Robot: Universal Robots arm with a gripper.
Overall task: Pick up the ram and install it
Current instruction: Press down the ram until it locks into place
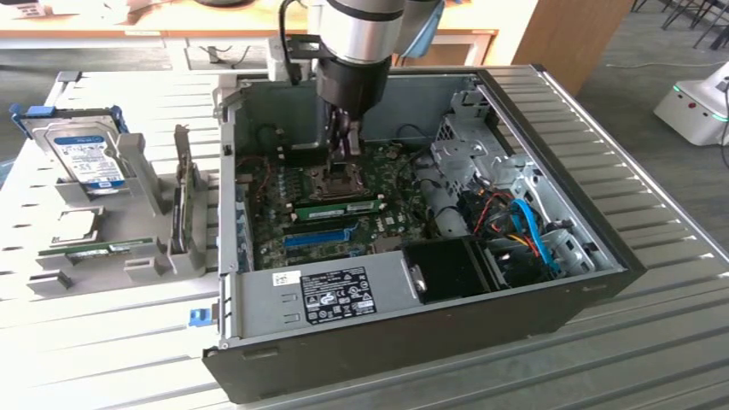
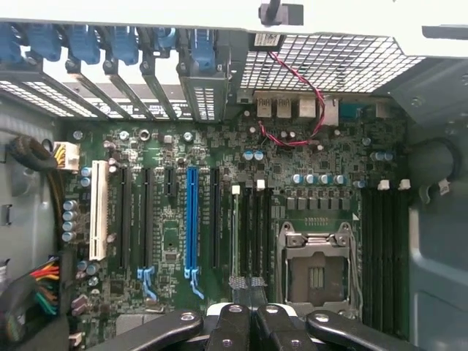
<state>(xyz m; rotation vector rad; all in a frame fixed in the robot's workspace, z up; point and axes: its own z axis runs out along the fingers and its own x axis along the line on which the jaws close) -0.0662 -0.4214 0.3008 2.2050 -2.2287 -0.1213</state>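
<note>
The ram (image 1: 338,207) is a thin green stick standing in a slot on the motherboard, in the middle of the open computer case (image 1: 592,282). In the wrist view the ram (image 2: 235,230) appears edge-on beside the black memory slots. My gripper (image 1: 345,150) hangs over the board by the bare CPU socket (image 1: 331,184), a little behind the ram. Its fingers (image 2: 247,296) are pressed together with nothing visible between them, close to the end of the memory slots and beside the socket (image 2: 314,267).
A long blue slot (image 1: 313,237) lies in front of the ram. Drive cage, cables and a fan shroud (image 1: 450,269) crowd the case's right side in the exterior view. On its left, a grey holder (image 1: 102,256) carries a hard drive (image 1: 85,158), an upright card (image 1: 183,201) and another green stick (image 1: 108,248).
</note>
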